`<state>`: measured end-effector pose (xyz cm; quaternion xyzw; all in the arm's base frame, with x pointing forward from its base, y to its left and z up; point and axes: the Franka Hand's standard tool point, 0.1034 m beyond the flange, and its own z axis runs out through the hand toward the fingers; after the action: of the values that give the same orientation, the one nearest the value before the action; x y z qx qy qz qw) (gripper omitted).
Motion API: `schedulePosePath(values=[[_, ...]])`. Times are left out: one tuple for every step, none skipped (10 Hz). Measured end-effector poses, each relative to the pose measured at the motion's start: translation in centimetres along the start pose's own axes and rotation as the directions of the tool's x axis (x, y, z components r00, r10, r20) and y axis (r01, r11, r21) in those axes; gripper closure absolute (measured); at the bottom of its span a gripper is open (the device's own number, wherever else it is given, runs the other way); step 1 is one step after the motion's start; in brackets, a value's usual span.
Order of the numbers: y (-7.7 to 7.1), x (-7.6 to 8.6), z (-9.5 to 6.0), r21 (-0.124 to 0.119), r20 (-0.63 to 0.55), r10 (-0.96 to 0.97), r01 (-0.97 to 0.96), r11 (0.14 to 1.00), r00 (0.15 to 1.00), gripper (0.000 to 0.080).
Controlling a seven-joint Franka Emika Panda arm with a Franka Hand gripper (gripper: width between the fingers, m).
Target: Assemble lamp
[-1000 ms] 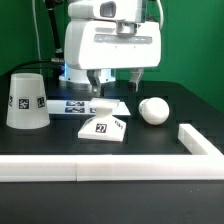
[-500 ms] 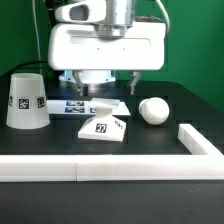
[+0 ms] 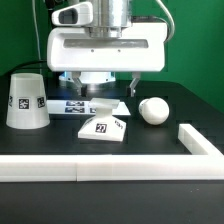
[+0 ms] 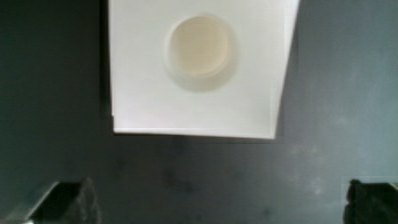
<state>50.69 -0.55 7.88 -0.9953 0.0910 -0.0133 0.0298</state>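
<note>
The low angular white base (image 3: pixel 103 124) with a square tag on its front lies in the middle of the black table. The tapered shade (image 3: pixel 26 100) stands mouth down at the exterior view's left. The round bulb (image 3: pixel 153 110) lies at the exterior view's right of the base. My gripper (image 3: pixel 110 90) hangs just above and behind the base, open and empty. In the wrist view the base (image 4: pixel 196 105) shows its oval socket (image 4: pixel 199 48), and my gripper (image 4: pixel 214 205) has its dark fingertips (image 4: pixel 54 203) wide apart, clear of the base.
The marker board (image 3: pixel 68 105) lies flat behind the base, between it and the shade. A long white rail bar (image 3: pixel 110 168) runs along the table's front, and a second one (image 3: pixel 198 140) angles in at the exterior view's right.
The hand has turned square to the exterior camera and shifted slightly toward that view's left, over the base. The lamp parts have not moved.
</note>
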Motion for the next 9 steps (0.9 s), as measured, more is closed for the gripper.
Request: schedulePosePath(values=[[0.4, -0.2, 0.1, -0.001, 0.004, -0.015, 0.015, 1.0, 1.0, 0.01], [0.5, -0.7, 0.4, -0.002, 0.011, -0.015, 0.015, 1.0, 1.0, 0.01], [0.5, -1.2, 0.6, -0.004, 0.018, -0.016, 0.016, 1.0, 1.0, 0.01], [0.5, -1.7, 0.9, -0.005, 0.021, -0.016, 0.016, 1.0, 1.0, 0.01], [0.4, -2.0, 1.1, -0.006, 0.024, -0.021, 0.021, 1.0, 0.999, 0.01], [0.2, -2.2, 1.3, -0.006, 0.027, -0.025, 0.025, 1.0, 0.999, 0.01], [0.2, -2.3, 1.6, -0.007, 0.03, -0.026, 0.026, 1.0, 0.999, 0.01], [0.2, -2.5, 2.0, -0.008, 0.038, -0.027, 0.027, 1.0, 0.999, 0.01], [0.0, -2.7, 2.4, -0.009, 0.04, -0.031, 0.031, 0.999, 0.999, 0.01]])
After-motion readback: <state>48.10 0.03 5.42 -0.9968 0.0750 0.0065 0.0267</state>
